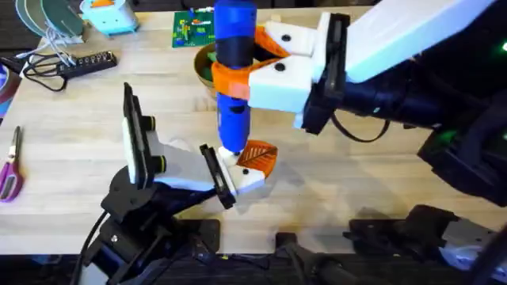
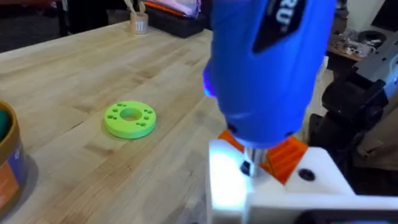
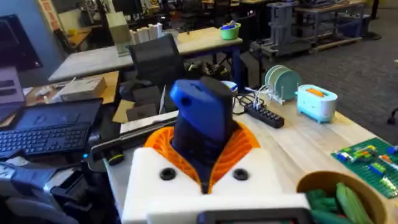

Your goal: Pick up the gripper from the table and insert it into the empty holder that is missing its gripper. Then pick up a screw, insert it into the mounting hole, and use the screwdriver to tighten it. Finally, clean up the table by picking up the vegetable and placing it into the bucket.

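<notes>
My right gripper (image 1: 238,59) (image 3: 202,155) is shut on the blue screwdriver (image 1: 234,47) (image 3: 200,118), holding it upright over the table's middle. The screwdriver's bit (image 2: 247,165) points down onto the white holder (image 1: 242,178) (image 2: 227,180). The orange gripper (image 1: 258,158) (image 2: 286,155) sits against that block. The holder is part of my left gripper (image 1: 245,170) (image 2: 267,186). The screw is hidden under the bit. Behind the screwdriver stands the bucket (image 1: 203,65) (image 3: 373,186) (image 2: 12,162) with green toy pieces (image 3: 336,200) inside. I cannot single out the vegetable among them.
A flat green ring disc (image 2: 129,118) lies on the wood past the holder. Scissors (image 1: 9,166) lie at the left edge. At the back are a power strip (image 1: 87,63), a light blue box (image 1: 111,16) and a green circuit board (image 1: 194,30).
</notes>
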Robot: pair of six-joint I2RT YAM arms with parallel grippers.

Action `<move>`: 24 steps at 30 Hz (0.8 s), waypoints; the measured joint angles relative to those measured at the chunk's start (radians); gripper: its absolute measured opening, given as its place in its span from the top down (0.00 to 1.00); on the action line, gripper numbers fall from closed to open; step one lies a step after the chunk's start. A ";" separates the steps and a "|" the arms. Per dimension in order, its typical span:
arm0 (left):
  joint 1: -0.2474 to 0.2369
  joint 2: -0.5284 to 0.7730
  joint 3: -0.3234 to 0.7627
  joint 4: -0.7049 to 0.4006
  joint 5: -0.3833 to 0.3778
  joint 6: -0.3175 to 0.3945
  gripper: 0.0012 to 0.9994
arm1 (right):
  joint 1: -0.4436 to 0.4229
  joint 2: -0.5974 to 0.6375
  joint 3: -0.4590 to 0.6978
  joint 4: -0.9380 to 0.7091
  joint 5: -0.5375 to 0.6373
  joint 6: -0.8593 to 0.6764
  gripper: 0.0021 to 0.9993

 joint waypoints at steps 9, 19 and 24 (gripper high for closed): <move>0.000 0.000 0.000 0.000 0.000 0.000 0.99 | 0.000 0.000 0.000 -0.007 0.000 0.004 0.98; 0.000 0.000 0.000 0.000 0.000 0.000 0.99 | -0.023 -0.001 0.000 0.037 -0.003 0.003 0.98; 0.000 0.000 0.000 0.000 0.000 0.000 0.99 | -0.024 -0.001 0.000 0.004 -0.004 0.004 0.98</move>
